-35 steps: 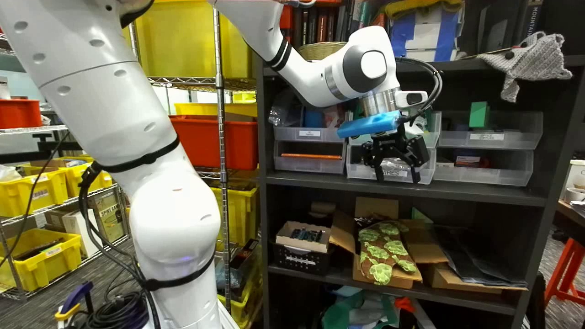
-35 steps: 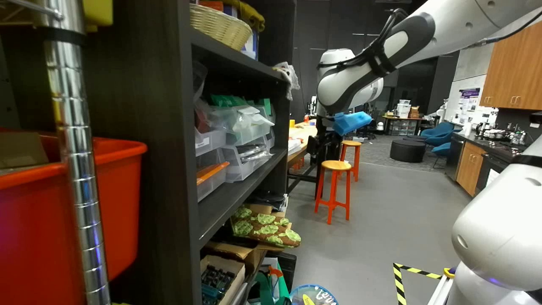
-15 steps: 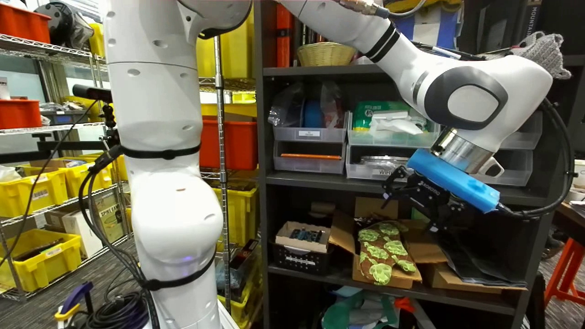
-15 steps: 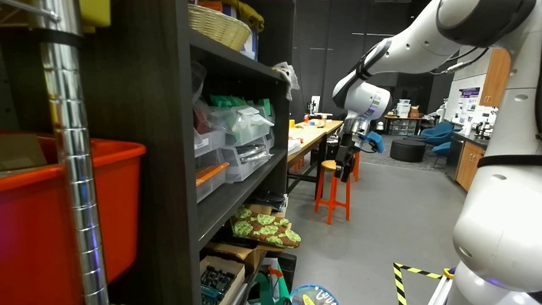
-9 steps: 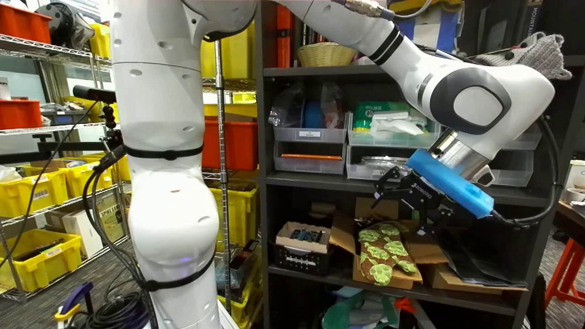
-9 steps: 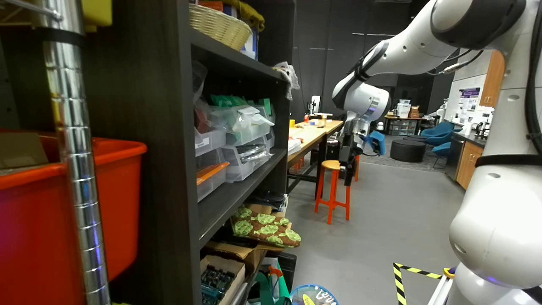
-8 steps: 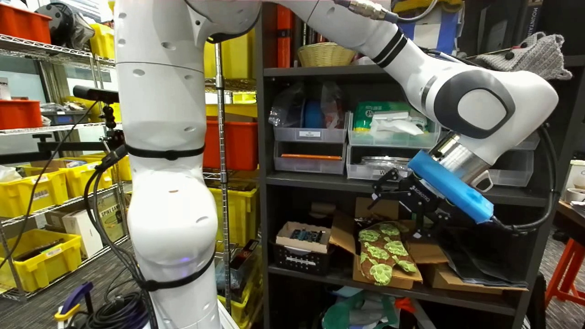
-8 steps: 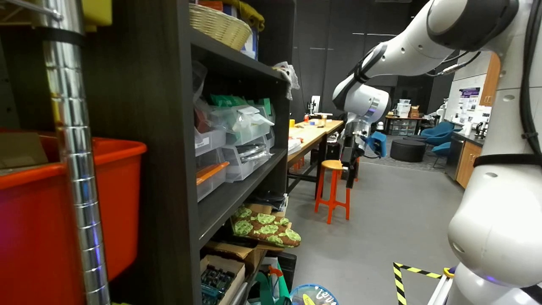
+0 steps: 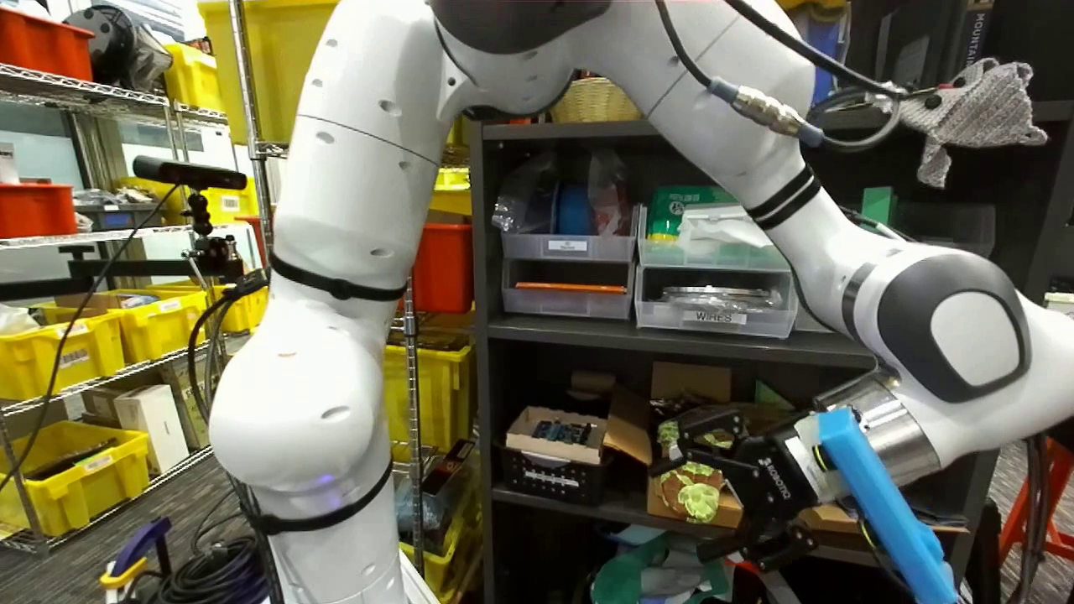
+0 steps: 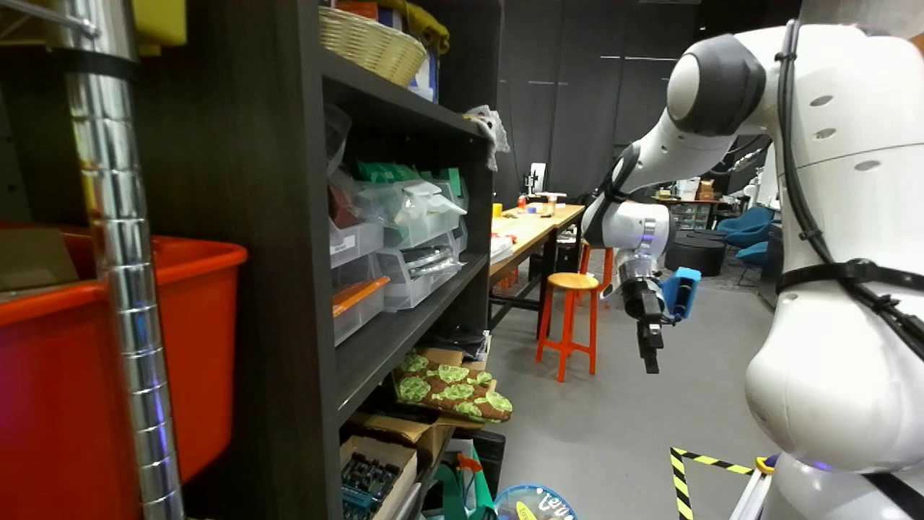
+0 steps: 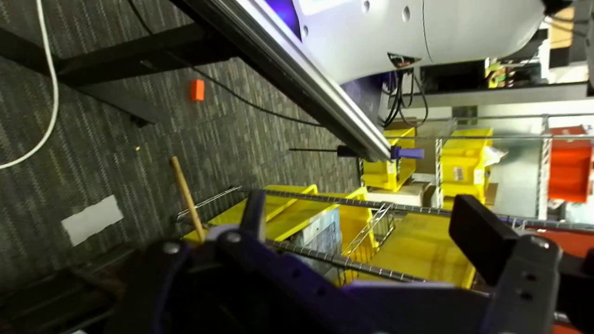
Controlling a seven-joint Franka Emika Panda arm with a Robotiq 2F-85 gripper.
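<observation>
I hold the black two-finger gripper [image 9: 684,507] tilted in free air, with its jaws spread wide and nothing between them. In the wrist view, the two fingers [image 11: 475,232] stand well apart. The elongated blue plastic housing [image 9: 894,507] is mounted just behind the gripper. The white jointed robot arm [image 9: 730,126] extends behind and above it.

In an exterior view, the brown quilted oven mitt with light green leaf print [image 9: 699,502] appears directly beyond the fingers, which partly cover it. In an exterior view, I confirm that the oven mitt [image 10: 451,390] and the gripper [image 10: 652,365] are well apart. The mitt lies tilted on the opened brown cardboard box [image 9: 633,428], in the dark grey shelf unit [image 9: 587,334] beyond the gripper.

Farther along that shelf, past the mitt from the gripper, the shallow brown cardboard tray of circuit boards [image 9: 524,442] sits on the perforated black plastic basket [image 9: 524,482]. Higher than the gripper is the translucent plastic bin labelled WIRES [image 9: 759,325].

Ahead of the fingertips, in the wrist view, I locate yellow plastic bins [image 11: 413,250] on the chrome wire rack [image 11: 320,255]. Beyond the gripper, in an exterior view, stands the round wooden-topped stool with orange-red legs [image 10: 572,283].
</observation>
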